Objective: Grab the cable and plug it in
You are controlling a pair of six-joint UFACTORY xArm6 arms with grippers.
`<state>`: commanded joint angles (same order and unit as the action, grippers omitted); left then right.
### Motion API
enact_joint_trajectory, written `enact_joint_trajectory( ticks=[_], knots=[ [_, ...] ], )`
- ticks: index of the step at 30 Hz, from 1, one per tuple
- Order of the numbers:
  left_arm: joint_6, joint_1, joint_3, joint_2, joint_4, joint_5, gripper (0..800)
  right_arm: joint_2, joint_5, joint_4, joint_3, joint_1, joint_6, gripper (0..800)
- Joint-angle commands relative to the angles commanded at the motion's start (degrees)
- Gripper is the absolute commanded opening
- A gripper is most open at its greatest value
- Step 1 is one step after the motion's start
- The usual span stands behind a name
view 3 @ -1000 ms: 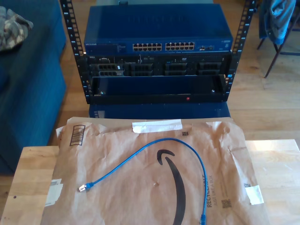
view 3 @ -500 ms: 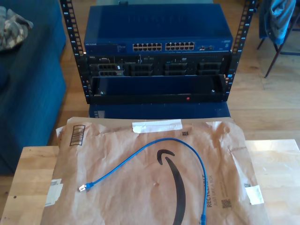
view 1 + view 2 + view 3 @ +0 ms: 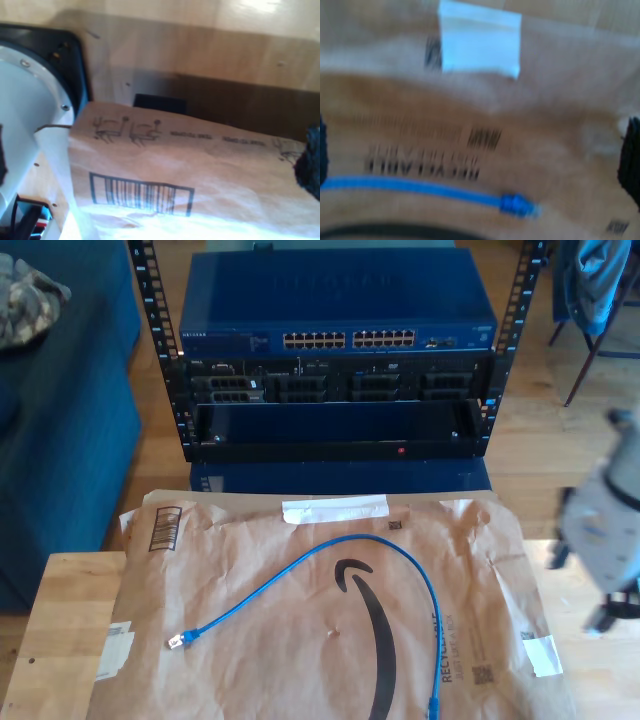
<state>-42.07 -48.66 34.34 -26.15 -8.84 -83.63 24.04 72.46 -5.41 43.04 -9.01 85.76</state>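
Note:
The thin blue cable (image 3: pixel 345 550) lies in an arc on a brown paper mailer (image 3: pixel 300 640). One clear plug (image 3: pixel 177 641) points toward the exterior view's left, and the other end (image 3: pixel 433 705) reaches the front edge. In the second wrist view the cable (image 3: pixel 415 187) and its plug (image 3: pixel 520 205) lie on the paper, blurred, between the dark fingertips (image 3: pixel 631 160) of my second gripper (image 3: pixel 475 160), which is open and above them. My second arm (image 3: pixel 600 530) is a grey blur at the exterior view's right. My first gripper (image 3: pixel 155 165) is open over the mailer's barcode (image 3: pixel 140 195).
Behind the table, a rack (image 3: pixel 335 350) holds a blue network switch with a row of ports (image 3: pixel 348 339), and black units sit below it. The wooden table (image 3: pixel 70 610) carries the mailer. A white arm base (image 3: pixel 25 125) stands beside the paper. A blue sofa (image 3: pixel 60 420) is at the exterior view's left.
A blurred grey arm has come into the exterior view from the right. The cable and the mailer have not moved.

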Motion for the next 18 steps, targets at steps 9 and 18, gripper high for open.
enact_joint_trajectory(
  ticks=[9,18],
  knots=[
    [-3.16,1.05,3.34,3.34,-1.32,0.00,800,-12.66,-0.44,-0.09,12.66,-20.75,12.04,798],
    [-3.60,1.05,2.99,3.43,-5.45,-0.26,800,-18.81,-10.99,-0.26,15.03,-29.63,15.74,798]
  ],
)
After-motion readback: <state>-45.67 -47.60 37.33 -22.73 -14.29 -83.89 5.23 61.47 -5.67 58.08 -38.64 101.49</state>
